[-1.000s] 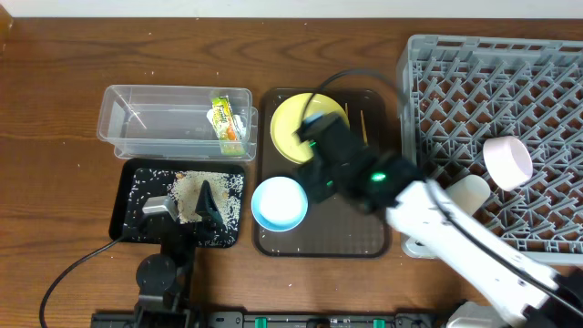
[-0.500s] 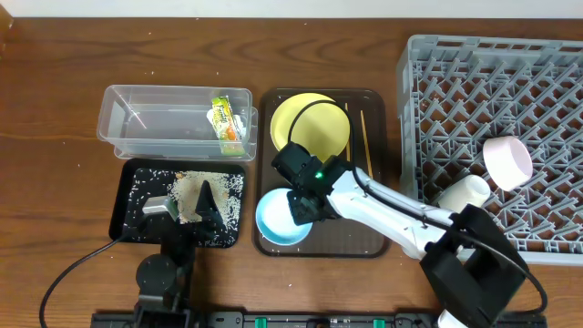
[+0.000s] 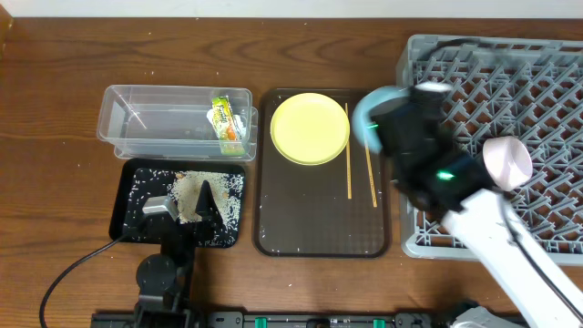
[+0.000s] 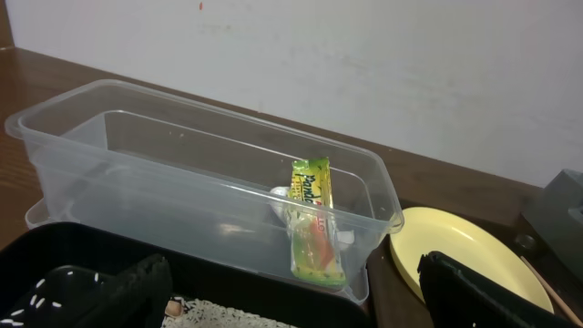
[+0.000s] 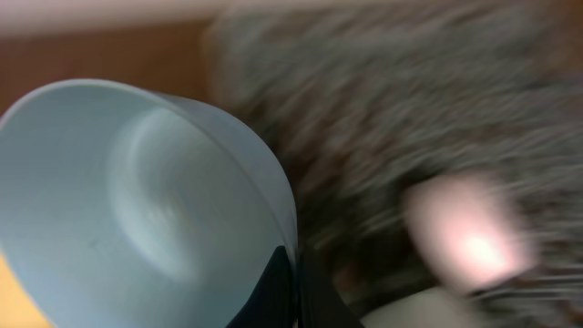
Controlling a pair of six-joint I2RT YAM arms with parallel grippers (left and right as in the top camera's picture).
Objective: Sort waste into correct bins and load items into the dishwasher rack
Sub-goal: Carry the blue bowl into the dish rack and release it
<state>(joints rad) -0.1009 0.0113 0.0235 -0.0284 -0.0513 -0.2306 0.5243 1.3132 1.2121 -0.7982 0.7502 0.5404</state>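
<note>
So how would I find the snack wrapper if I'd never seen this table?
Find the clear plastic tub on the left of the table, just behind the black tray of rice scraps. The snack wrapper lies inside at the tub's right end. It is small and crinkly, the only bright green-and-orange thing there.

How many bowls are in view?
2. The light blue bowl is gripped by the right gripper at the dishwasher rack's left edge; the pinkish-white bowl lies in the rack. The arm may hide others.
</note>
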